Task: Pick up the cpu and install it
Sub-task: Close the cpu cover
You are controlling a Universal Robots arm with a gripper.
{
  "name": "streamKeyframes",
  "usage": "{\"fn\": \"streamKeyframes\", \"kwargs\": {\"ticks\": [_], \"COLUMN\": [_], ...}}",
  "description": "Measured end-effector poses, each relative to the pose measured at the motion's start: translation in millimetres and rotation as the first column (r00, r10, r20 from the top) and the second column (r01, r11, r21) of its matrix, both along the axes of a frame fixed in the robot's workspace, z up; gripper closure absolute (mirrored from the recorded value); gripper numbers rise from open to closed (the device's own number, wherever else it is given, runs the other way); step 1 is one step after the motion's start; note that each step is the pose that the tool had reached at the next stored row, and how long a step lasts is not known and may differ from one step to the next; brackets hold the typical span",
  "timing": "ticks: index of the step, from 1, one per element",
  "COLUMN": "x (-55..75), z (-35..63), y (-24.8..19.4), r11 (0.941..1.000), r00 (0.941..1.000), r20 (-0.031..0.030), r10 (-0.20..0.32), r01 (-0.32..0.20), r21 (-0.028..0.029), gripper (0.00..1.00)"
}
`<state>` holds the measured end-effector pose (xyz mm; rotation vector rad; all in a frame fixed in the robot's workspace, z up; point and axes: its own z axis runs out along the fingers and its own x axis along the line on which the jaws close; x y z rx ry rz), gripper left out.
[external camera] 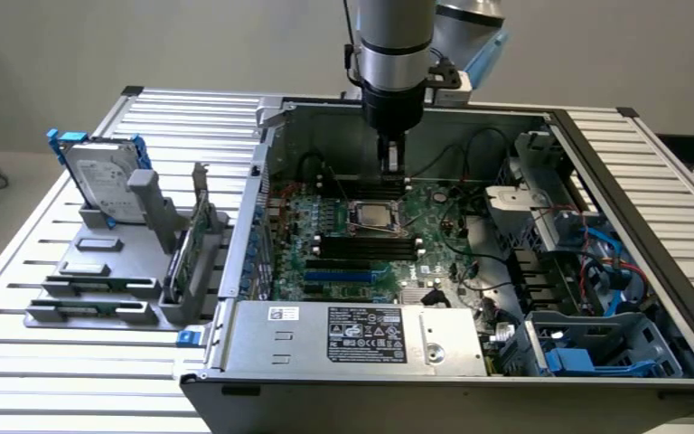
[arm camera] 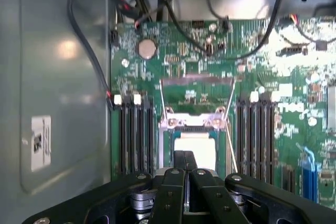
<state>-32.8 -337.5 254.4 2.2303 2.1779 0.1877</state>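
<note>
Exterior view: the gripper (external camera: 389,165) hangs straight down from the arm (external camera: 392,45) inside the open computer case (external camera: 323,122), over the green motherboard (external camera: 444,217). Its fingers are pressed together, with nothing seen between them. The wrist view agrees: at the gripper (arm camera: 184,156) both black fingertips sit side by side with no gap.

The cpu (external camera: 368,217) lies flat in the metal-framed socket (external camera: 350,227) near the middle of the board, silvery top up. From the exterior view the fingertips stand just beyond the socket's far edge. I cannot tell whether they touch the board.

Wrist view: the cpu (arm camera: 202,150) shows as a pale square just past the fingertips, inside the socket (arm camera: 194,121). Black memory slots (arm camera: 135,135) flank the socket on both sides. A coin cell (arm camera: 146,49) sits farther along the board, near black cables (arm camera: 89,51).

Outside the case, on the exterior view's left, a hard drive (external camera: 97,176) with blue brackets stands upright in a grey holder (external camera: 94,289) on the slatted table (external camera: 22,362). A power supply (external camera: 360,333) lies along the case's near edge.
</note>
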Motion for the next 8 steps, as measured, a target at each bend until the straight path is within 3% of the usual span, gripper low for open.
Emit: {"fn": "streamKeyframes", "kwargs": {"ticks": [8], "x": [34.1], "z": [6.0], "y": [-0.8], "r11": [1.0000], "r00": [1.0000], "r20": [0.0000], "r10": [0.001], "r01": [-0.001], "r21": [-0.0001], "gripper": [0.89]}}
